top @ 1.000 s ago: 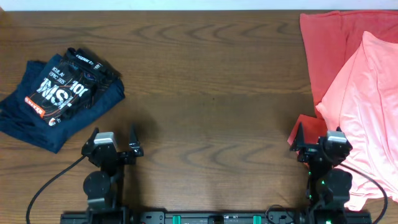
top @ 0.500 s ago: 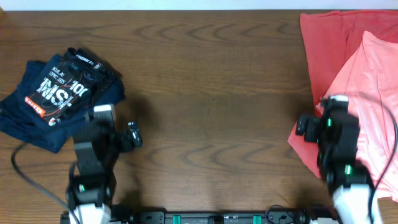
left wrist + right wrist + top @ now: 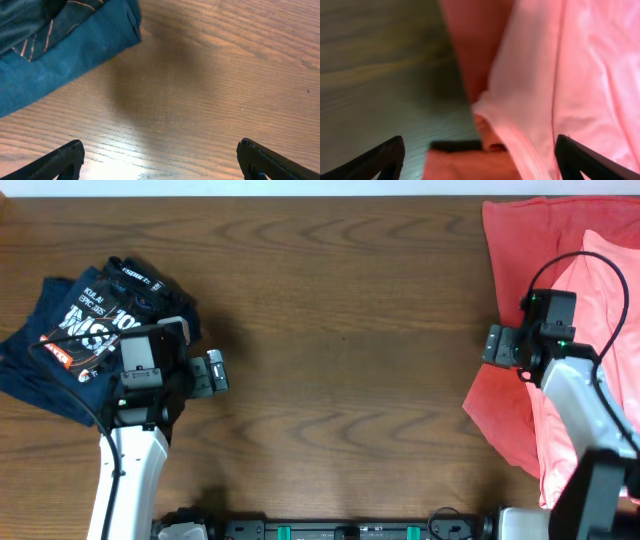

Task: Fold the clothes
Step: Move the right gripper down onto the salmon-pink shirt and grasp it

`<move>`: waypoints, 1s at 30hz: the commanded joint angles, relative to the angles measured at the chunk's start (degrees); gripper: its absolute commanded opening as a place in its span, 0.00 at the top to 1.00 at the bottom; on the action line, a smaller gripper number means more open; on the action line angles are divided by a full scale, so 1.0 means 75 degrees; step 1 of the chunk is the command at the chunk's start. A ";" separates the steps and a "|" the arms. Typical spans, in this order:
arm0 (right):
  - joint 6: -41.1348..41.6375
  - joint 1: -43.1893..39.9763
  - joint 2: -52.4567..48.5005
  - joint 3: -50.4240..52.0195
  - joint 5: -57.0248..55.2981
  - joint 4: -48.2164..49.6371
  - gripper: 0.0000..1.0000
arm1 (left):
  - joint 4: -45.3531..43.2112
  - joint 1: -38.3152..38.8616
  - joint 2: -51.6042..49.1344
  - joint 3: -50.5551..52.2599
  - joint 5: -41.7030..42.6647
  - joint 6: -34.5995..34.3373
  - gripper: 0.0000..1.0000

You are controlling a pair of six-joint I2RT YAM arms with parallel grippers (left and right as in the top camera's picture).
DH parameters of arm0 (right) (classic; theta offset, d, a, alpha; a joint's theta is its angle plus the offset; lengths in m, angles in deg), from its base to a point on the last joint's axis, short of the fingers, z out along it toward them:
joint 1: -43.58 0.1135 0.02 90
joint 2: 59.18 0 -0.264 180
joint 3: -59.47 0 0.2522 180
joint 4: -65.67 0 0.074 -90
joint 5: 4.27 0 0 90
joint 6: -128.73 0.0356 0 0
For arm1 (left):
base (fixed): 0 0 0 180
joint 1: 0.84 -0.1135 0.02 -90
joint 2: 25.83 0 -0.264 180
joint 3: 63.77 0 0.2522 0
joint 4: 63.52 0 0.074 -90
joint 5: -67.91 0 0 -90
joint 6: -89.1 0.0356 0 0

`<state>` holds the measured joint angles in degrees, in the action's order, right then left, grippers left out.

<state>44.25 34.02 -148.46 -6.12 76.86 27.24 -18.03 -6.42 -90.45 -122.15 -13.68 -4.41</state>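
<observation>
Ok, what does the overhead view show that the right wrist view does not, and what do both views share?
Only the overhead view shows the navy T-shirt at the left side of the table and the left gripper beside it. Only the right wrist view shows up close the salmon-pink T-shirt's edge lying over the red T-shirt, with the right gripper open above them. Both show these two shirts and the wooden table.

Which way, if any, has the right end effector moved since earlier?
Yes: right end effector moved up-frame, away from the near edge of the table.
</observation>
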 commanded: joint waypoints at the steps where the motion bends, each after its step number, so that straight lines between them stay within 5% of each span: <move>1: 0.0729 -0.0323 -0.0428 -0.0125 -0.0364 0.0291 0.17 | 0.0017 -0.0029 -0.0029 -0.0140 0.0017 -0.0154 0.02; 6: 0.0898 -0.0475 -0.1084 -0.0122 -0.0332 0.1070 0.35 | 0.0015 -0.0029 -0.0029 -0.0140 0.0017 -0.0178 0.02; 14: 0.1032 -0.0469 -0.1743 -0.0122 -0.0105 0.1556 0.44 | 0.0015 -0.0029 -0.0029 -0.0140 0.0017 -0.0178 0.02; 24: 0.1032 -0.0475 -0.1655 -0.0140 -0.0224 0.1626 0.99 | -0.0006 -0.0029 -0.0029 -0.0140 0.0017 -0.0178 0.02; 30: 0.1017 -0.0469 -0.0851 -0.0458 -0.0213 0.1052 0.99 | -0.0009 -0.0029 -0.0029 -0.0140 0.0017 -0.0178 0.02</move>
<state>51.75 30.83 -159.71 -6.98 75.81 36.51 -18.09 -6.42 -90.58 -122.15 -13.46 -5.39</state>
